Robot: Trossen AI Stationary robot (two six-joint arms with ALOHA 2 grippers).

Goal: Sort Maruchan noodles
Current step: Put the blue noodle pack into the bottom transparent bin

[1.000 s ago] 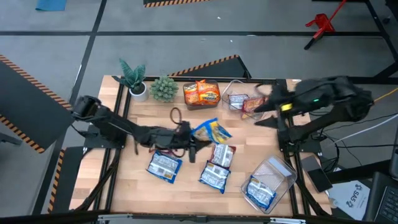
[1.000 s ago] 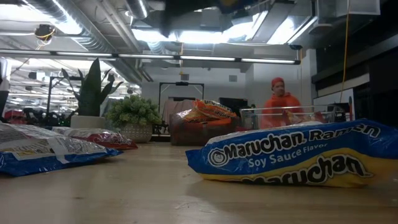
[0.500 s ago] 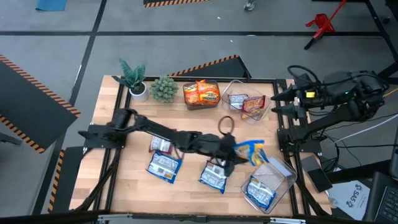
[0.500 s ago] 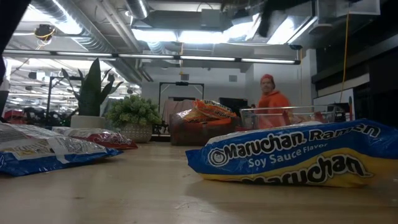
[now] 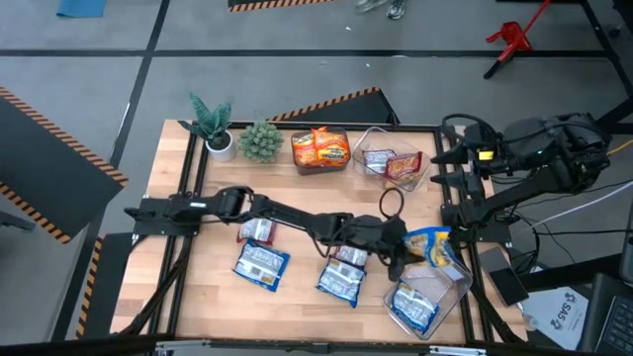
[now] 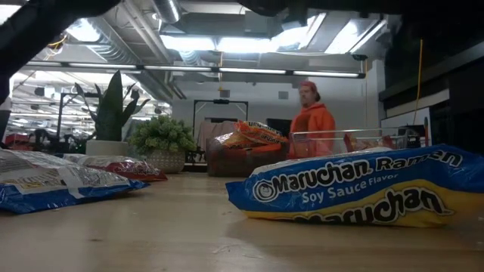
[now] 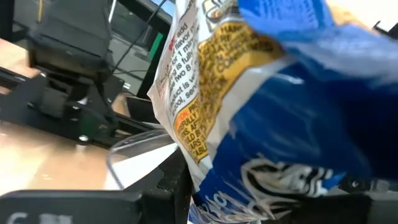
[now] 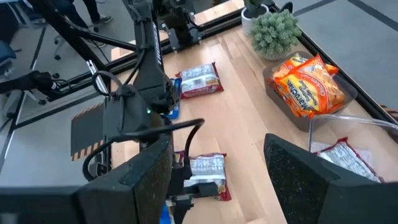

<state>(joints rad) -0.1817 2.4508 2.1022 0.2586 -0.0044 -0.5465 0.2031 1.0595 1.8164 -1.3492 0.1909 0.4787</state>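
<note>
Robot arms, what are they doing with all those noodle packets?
The left hand holds a blue-and-yellow Maruchan packet over the clear bin at the table's right front, which already has a blue packet inside. The right hand waits, open and empty, by the table's right edge. Other packets lie loose on the table.

Past my own two dark fingers point(image 8: 143, 180), spread apart with nothing between them, I looked across the wooden bench point(image 8: 249, 118). The other arm point(image 8: 146, 56) reached over it. A red-brown packet point(image 8: 199, 79) lay flat beyond that arm, another point(image 8: 208, 171) nearer me. Orange packets point(image 8: 309, 86) sat in a dark bin point(image 8: 292, 114), beside a green plant point(image 8: 275, 30).
</note>
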